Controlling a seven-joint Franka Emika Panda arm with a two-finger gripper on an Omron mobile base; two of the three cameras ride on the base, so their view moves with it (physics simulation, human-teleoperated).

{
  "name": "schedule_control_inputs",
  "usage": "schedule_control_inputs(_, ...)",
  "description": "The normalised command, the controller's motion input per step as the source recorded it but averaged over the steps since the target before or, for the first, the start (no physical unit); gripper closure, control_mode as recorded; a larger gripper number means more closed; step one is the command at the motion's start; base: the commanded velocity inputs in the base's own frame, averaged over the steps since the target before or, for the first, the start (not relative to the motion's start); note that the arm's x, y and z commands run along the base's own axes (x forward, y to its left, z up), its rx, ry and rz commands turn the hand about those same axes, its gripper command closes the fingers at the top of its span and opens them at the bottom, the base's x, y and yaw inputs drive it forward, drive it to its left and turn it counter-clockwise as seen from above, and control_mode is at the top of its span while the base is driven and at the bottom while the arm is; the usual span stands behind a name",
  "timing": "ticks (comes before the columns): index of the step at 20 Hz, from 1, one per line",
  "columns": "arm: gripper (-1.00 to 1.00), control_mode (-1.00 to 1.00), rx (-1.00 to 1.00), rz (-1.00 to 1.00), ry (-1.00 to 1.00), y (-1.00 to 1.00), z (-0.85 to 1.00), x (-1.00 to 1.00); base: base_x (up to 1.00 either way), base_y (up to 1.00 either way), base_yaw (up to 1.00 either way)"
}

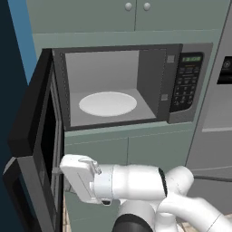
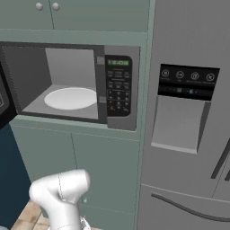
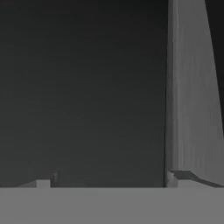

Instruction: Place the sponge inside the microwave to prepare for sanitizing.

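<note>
— While the microwave stands open, where is the arm?
— Low, reaching left; gripper spread wide beside the door, holding nothing.
— Surroundings?
— Green cabinets; grey fridge at right.

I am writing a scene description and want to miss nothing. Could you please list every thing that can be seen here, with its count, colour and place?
microwave: one, black front, set in the cabinet wall, door swung open to the left
plate: one, white, round, on the microwave floor, nothing on it
keypad: one, dark, green display, right of the cavity
cabinets: pale green, above and below the microwave
knobs: two, pale, on the upper doors
fridge: one, grey, right of the microwave
gripper: one, open, low beside the door
</note>
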Motion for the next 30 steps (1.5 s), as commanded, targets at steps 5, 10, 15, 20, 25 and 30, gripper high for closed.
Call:
schedule_control_inputs(5, -1.0, -1.0, -0.11, -0.02, 0.05, -0.55, 0.18, 0.23, 0.0, 0.0, 0.0)
schedule_control_inputs(10, -1.0, -1.0, -0.07, 0.01, 0.14, -0.67, 0.23, 0.08, 0.0, 0.0, 0.0)
schedule_control_inputs(15, -1.0, -1.0, -0.15, 0.03, 0.05, -0.65, 0.19, -0.02, 0.0, 0.0, 0.0)
schedule_control_inputs(20, -1.0, -1.0, -0.33, 0.0, 0.0, -0.58, 0.02, -0.01, 0.0, 0.0, 0.0)
schedule_control_inputs(25, -1.0, -1.0, -0.42, 0.0, -0.05, -0.55, 0.0, 0.0, 0.0, 0.0, 0.0)
schedule_control_inputs(30, -1.0, -1.0, -0.47, 0.0, -0.15, -0.53, 0.0, 0.0, 0.0, 0.0, 0.0)
